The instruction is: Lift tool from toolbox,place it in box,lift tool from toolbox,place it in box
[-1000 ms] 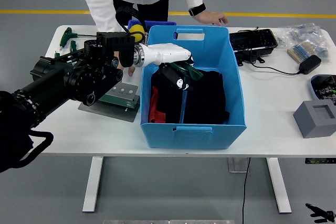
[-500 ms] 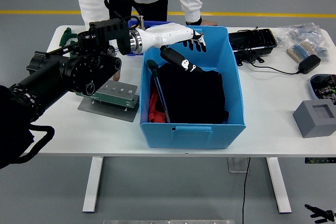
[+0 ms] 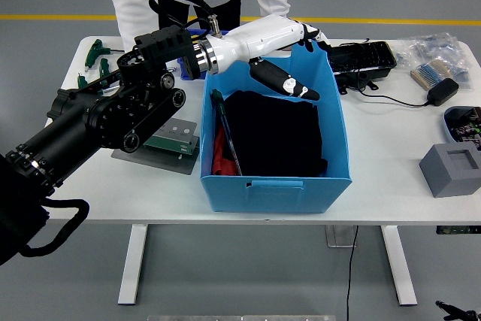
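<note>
Head view, left robot hand [image 3: 289, 54] spread, empty, above blue box [image 3: 331, 95]

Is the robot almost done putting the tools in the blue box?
Partly, it seems. One long green-handled tool already lies in the blue box, beside the black cloth. The left hand is above the box, open and holding nothing. More green tools sit at the table's far left, so another trip seems left.

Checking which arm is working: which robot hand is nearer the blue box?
Left. The left hand hangs open over the far rim of the blue box, holding nothing. The right hand is barely in view, at the bottom right corner.
</note>
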Available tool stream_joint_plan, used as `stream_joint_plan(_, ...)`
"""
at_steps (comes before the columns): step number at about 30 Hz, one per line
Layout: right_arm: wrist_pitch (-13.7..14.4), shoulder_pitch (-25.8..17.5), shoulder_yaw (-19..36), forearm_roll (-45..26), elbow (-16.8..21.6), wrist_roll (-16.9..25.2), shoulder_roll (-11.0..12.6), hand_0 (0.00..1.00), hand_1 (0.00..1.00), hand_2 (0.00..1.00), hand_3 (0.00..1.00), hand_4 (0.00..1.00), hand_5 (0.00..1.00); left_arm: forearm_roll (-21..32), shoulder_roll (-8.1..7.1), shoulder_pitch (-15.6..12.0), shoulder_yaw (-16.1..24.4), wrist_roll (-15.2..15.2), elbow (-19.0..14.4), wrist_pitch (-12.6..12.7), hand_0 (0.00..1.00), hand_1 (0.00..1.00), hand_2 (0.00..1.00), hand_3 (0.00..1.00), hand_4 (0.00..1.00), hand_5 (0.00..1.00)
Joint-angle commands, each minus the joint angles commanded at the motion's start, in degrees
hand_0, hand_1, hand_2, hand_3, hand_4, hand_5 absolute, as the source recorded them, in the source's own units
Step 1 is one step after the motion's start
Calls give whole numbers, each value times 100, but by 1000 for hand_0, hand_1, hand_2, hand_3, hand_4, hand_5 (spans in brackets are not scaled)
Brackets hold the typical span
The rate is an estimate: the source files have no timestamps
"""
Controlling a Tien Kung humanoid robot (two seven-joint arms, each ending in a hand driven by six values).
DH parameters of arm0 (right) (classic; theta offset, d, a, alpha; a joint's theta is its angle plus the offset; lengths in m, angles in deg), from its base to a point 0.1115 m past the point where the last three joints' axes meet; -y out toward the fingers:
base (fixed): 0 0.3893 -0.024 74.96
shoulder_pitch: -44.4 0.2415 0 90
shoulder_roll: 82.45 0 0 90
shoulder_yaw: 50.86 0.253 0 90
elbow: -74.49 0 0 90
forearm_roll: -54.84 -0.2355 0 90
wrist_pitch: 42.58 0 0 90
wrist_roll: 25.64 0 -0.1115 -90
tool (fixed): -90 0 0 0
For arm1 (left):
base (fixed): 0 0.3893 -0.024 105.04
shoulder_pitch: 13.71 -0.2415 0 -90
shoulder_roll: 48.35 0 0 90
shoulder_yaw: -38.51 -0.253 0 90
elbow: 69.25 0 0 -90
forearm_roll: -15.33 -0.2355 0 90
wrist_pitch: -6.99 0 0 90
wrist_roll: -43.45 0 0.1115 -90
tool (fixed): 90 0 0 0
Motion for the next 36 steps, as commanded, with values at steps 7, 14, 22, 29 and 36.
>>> stream_joint_plan(7, 39, -26, -114, -216, -29, 72, -19, 625, 598, 662, 540, 782, 661, -922, -534, -774, 1143, -398, -552, 198, 485, 579, 662, 716, 979, 684)
stream_joint_plan(14, 54, -45, -106, -215, -50, 90, -41, 624, 597, 662, 539, 782, 660, -804, -981, -1945, 2578, -1233, -859, 705, 306, 353, 466, 656, 883, 608)
stream_joint_plan(22, 60, -85, -110, -220, -60, 103, -68, 625, 597, 662, 539, 781, 659, 672, -997, -3089, 4072, -2452, -1358, 1585, 283, 304, 421, 655, 851, 618)
stream_joint_plan(29, 59, -106, -106, -214, -63, 101, -77, 625, 597, 661, 538, 780, 660, 1086, -1065, -3450, 4231, -2773, -1340, 1356, 285, 301, 423, 675, 886, 667)
stream_joint_plan(36, 60, -105, -119, -232, -63, 108, -76, 625, 597, 662, 540, 780, 657, 2518, -988, -3648, 3866, -3627, -1213, 1056, 290, 305, 431, 696, 896, 692)
